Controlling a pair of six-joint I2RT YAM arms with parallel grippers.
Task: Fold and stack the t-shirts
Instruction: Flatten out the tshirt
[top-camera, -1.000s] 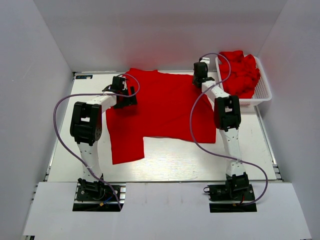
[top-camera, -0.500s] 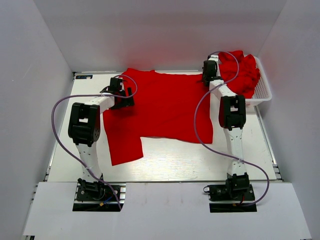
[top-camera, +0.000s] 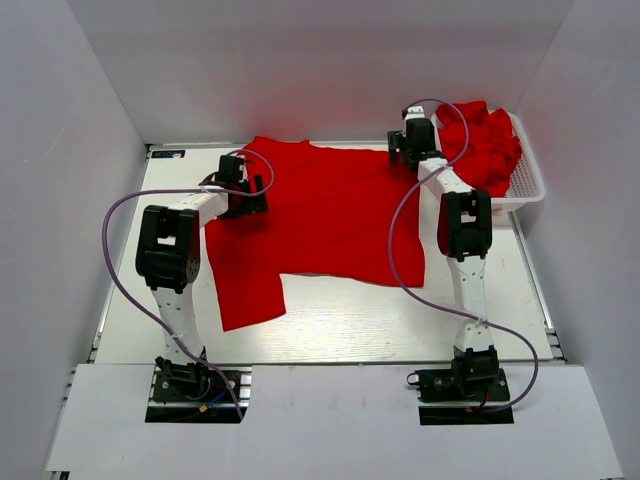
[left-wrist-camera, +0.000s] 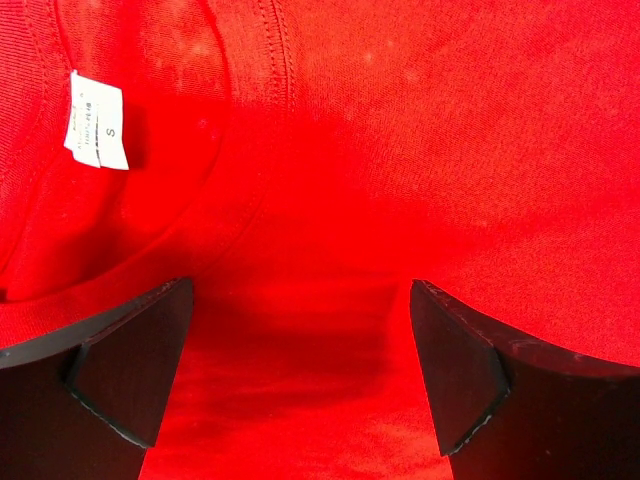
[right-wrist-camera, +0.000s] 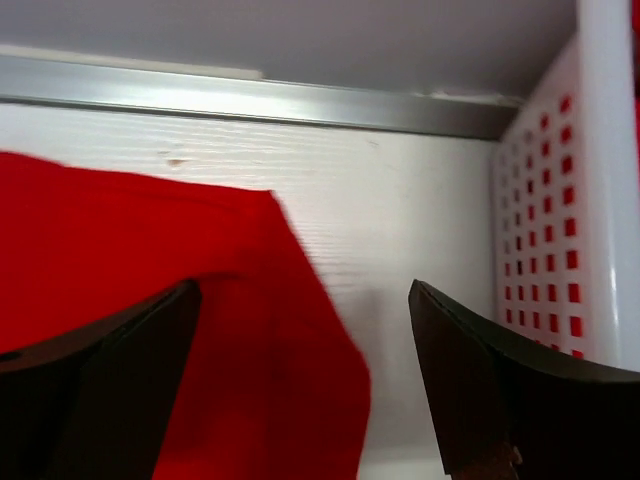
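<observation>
One red t-shirt (top-camera: 320, 215) lies spread flat across the table, a sleeve hanging toward the near left. My left gripper (top-camera: 250, 195) hovers open just above its collar area; in the left wrist view the gripper (left-wrist-camera: 300, 370) has only red fabric (left-wrist-camera: 420, 150) below it, with a white size label (left-wrist-camera: 97, 135) at upper left. At the shirt's back right corner my right gripper (top-camera: 402, 150) stands open. From the right wrist, the gripper (right-wrist-camera: 302, 340) has that corner (right-wrist-camera: 150, 260) lying loose beneath, touching neither finger. More crumpled red t-shirts (top-camera: 485, 140) fill the basket.
A white mesh basket (top-camera: 528, 185) sits at the back right corner, its wall (right-wrist-camera: 560, 200) close beside my right gripper. A metal rail (right-wrist-camera: 250, 95) runs along the table's far edge below the back wall. Bare white table (top-camera: 340, 315) shows in front of the shirt.
My right gripper carried the shirt's back right corner outward toward the basket, then opened and let it drop. The left arm barely moved.
</observation>
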